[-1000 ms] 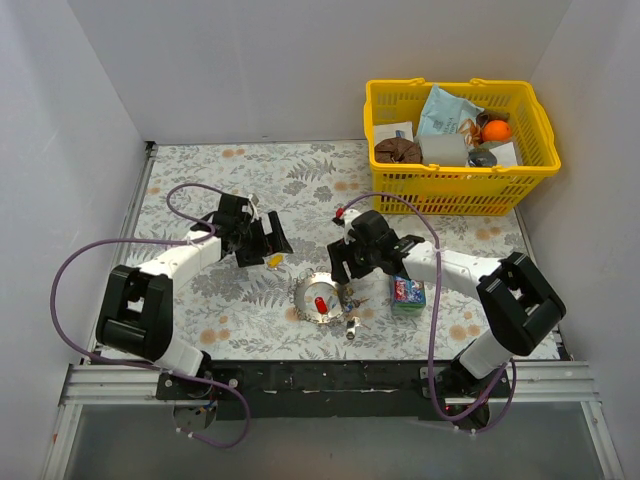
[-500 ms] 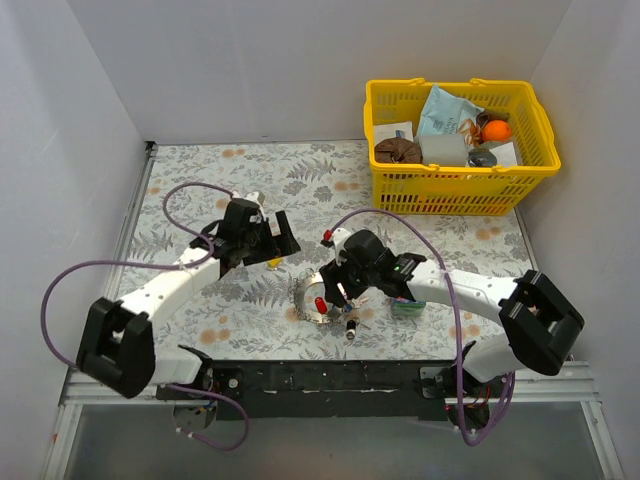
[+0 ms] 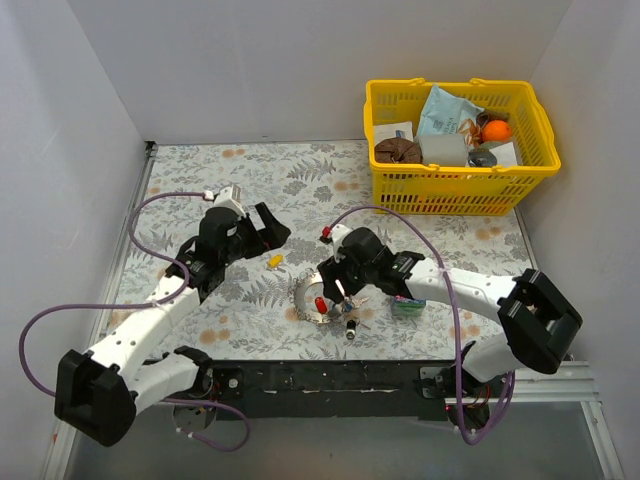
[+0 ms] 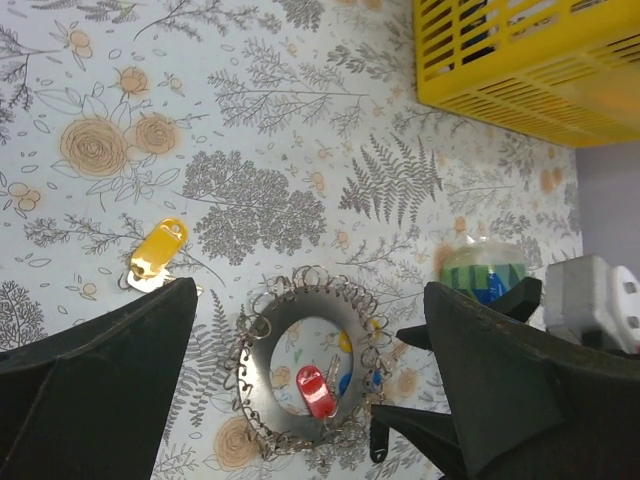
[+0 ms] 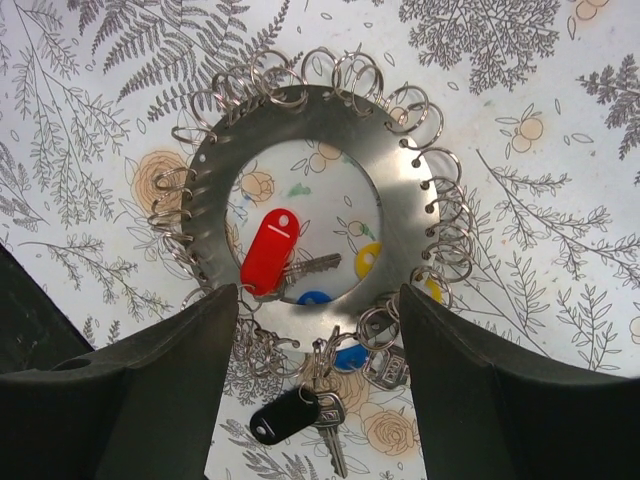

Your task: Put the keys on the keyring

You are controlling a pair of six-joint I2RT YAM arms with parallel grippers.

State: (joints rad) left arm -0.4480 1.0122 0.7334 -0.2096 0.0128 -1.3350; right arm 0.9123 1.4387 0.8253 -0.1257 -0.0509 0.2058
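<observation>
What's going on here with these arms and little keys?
Two robot arms are filling a keyring. The right gripper hovers open over the keyring, with a red key and black key lying at it. The left gripper, also open, is near a loose yellow key on the table. Neither holds anything.

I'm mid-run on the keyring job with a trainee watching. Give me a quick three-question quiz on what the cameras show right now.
1. True or false: the loose yellow key lies apart from the keyring, not touching it.
2. Which key head is biggest inside the keyring's hole: A green, B red, C white?
3. Fill in: the jaws of the left gripper and the right gripper both stand ____.
Key: 1 true. 2 B, the red key. 3 open, holding nothing.
</observation>
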